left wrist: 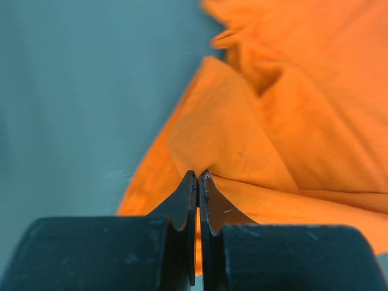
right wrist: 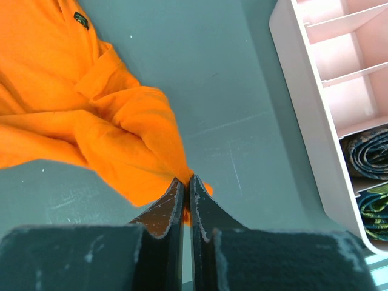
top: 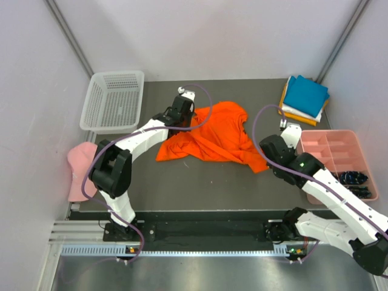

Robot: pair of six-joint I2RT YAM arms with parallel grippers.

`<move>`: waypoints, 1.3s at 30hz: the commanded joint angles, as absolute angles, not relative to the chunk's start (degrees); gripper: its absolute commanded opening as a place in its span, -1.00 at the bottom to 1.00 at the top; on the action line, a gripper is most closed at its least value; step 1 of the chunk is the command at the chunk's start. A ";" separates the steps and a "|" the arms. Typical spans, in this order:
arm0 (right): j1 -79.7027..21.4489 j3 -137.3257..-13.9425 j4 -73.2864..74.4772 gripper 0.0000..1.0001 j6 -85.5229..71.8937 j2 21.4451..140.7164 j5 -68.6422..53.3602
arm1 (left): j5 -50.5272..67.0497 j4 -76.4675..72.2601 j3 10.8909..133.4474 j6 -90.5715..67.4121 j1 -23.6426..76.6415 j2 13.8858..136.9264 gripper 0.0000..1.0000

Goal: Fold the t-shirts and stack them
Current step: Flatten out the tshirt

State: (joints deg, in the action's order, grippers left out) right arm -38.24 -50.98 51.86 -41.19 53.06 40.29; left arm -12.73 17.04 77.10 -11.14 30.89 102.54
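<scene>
A bright orange t-shirt point(top: 215, 136) lies crumpled in the middle of the dark table. My left gripper point(top: 182, 116) is at its left edge, jaws shut on a fold of the orange fabric point(left wrist: 242, 151). At the shirt's lower right corner my right gripper point(top: 271, 159) is shut on a tip of the same shirt point(right wrist: 121, 121). Folded t-shirts, teal blue on top of white and amber yellow, sit stacked point(top: 305, 97) at the back right.
A white mesh basket point(top: 114, 101) stands at the back left. A pale pink cloth point(top: 79, 170) lies at the table's left edge. A pink divided tray point(top: 330, 145) holding dark rolled items point(right wrist: 370, 182) stands at the right, close to my right arm.
</scene>
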 commanded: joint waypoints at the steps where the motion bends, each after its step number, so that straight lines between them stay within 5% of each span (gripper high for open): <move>1: -38.67 -50.19 50.45 -1.00 -41.75 52.73 40.17 | -23.63 22.67 79.28 -7.82 30.76 99.23 -1.00; 19: -38.76 -49.39 51.15 -1.00 -42.45 51.33 39.90 | -34.53 29.44 88.94 -4.48 48.86 115.31 -1.00; 21: -38.67 -49.31 51.15 -1.00 -42.45 51.42 39.99 | -36.73 30.41 89.91 -5.10 49.83 116.71 -0.85; 22: -38.67 -49.31 51.15 -1.00 -42.36 51.42 39.82 | -37.61 31.19 90.09 -5.18 50.09 116.98 -0.19; 26: -38.67 -48.96 50.45 -1.00 -42.01 51.77 39.46 | -40.25 30.85 89.04 -5.80 50.36 114.62 0.86; 34: -38.76 -48.43 48.96 -1.00 -41.92 52.82 38.14 | -36.66 27.60 86.32 -7.38 47.82 105.57 0.98; 39: -38.76 -48.34 49.13 -1.00 -41.75 52.73 38.23 | -21.91 20.77 77.89 -13.61 42.81 96.70 0.93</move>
State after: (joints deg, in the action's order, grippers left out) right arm -38.24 -48.25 50.54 -41.65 52.86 38.20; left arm -32.21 27.57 83.46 -7.94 46.85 104.86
